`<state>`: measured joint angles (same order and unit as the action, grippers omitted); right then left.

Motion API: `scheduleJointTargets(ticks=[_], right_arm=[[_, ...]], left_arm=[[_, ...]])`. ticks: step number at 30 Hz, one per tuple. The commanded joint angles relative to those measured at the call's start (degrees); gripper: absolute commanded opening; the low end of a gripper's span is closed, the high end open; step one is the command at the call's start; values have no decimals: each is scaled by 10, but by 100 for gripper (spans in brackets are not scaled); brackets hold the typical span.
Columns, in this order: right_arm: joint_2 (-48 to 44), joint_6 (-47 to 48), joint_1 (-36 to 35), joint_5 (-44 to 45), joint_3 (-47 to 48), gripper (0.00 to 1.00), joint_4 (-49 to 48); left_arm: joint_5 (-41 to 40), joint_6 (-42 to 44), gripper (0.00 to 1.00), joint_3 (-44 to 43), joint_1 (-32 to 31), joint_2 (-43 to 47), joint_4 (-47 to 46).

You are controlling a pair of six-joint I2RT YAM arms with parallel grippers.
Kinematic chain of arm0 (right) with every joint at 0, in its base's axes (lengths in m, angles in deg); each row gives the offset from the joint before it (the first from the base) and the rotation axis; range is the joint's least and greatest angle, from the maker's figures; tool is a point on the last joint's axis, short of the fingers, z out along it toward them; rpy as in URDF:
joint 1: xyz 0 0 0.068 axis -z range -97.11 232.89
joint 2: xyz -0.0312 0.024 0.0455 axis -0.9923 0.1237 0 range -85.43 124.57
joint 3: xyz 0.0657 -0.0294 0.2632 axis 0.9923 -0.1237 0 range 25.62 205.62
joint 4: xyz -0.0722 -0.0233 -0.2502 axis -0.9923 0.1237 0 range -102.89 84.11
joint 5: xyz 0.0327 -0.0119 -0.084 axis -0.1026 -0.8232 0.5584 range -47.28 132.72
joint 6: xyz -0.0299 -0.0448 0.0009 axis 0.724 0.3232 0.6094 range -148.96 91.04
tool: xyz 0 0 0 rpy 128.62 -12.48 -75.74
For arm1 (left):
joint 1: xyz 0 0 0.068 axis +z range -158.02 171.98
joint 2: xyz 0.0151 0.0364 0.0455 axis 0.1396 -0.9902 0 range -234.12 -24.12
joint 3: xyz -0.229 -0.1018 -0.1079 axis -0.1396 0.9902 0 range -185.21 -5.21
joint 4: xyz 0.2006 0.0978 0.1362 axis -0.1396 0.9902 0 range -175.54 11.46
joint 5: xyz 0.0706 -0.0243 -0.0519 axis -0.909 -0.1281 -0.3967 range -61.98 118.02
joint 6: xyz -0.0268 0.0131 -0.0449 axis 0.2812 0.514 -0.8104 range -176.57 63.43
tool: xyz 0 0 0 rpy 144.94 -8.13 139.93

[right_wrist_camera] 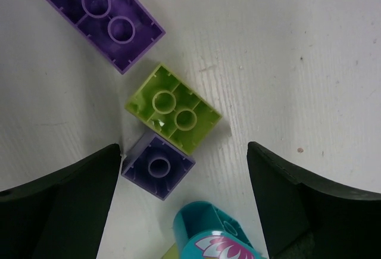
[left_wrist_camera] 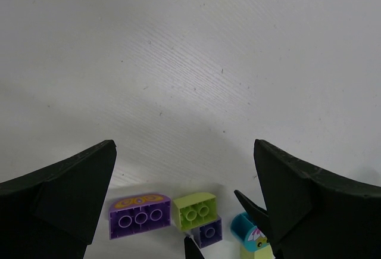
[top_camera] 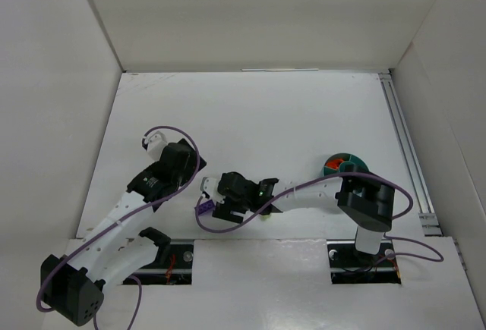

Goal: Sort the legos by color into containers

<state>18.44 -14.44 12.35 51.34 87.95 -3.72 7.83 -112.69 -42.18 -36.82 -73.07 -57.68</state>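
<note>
Five legos lie together on the white table: a long purple brick (right_wrist_camera: 98,15), a lime brick (right_wrist_camera: 172,109), a small dark purple brick (right_wrist_camera: 158,167), a teal piece with a printed face (right_wrist_camera: 214,238) and a pale yellow-green brick by it. My right gripper (right_wrist_camera: 184,146) is open and empty just above them, with the small purple brick between its fingers. In the top view it (top_camera: 220,202) hangs over the purple brick (top_camera: 203,207). My left gripper (top_camera: 173,169) is open and empty to their left. Its view shows the same bricks low in frame (left_wrist_camera: 134,214). The teal divided bowl (top_camera: 357,165) sits right, with orange pieces inside.
White walls close in the table on the left, back and right. A metal rail (top_camera: 406,155) runs along the right edge. Purple cables loop off both arms. A tip of the right gripper's finger (left_wrist_camera: 253,208) pokes into the left wrist view beside the teal piece.
</note>
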Motion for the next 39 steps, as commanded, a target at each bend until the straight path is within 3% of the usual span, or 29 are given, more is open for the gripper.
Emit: scheduleJointTargets(ticks=[1, 2, 3, 10, 16, 23, 28, 34, 39], right_arm=[[4, -22, -1, 10, 20, 90, 23], [4, -27, -1, 15, 20, 87, 23], [4, -27, -1, 15, 20, 77, 23], [4, -27, -1, 15, 20, 44, 29], [-14, -17, -1, 15, 20, 30, 29], [-79, -17, -1, 33, 9, 26, 29], [-172, -28, 54, 68, -24, 24, 67], [-359, -120, 122, 170, -88, 24, 219], [-534, -226, 250, 189, -158, 24, 372]], left_arm=[[-6, -1, 100, 4, 1, 6, -12], [0, -1, 100, 4, 1, -1, -12], [0, 4, 100, 4, 1, -1, -17], [6, 9, 100, 4, 1, -17, -23], [6, 14, 100, 4, 1, -17, -28], [6, 21, 100, 4, 1, -22, -39], [25, 40, 100, 4, 1, -36, -70], [66, 82, 100, 16, 1, -62, -132], [82, 108, 100, 21, 1, -80, -170]])
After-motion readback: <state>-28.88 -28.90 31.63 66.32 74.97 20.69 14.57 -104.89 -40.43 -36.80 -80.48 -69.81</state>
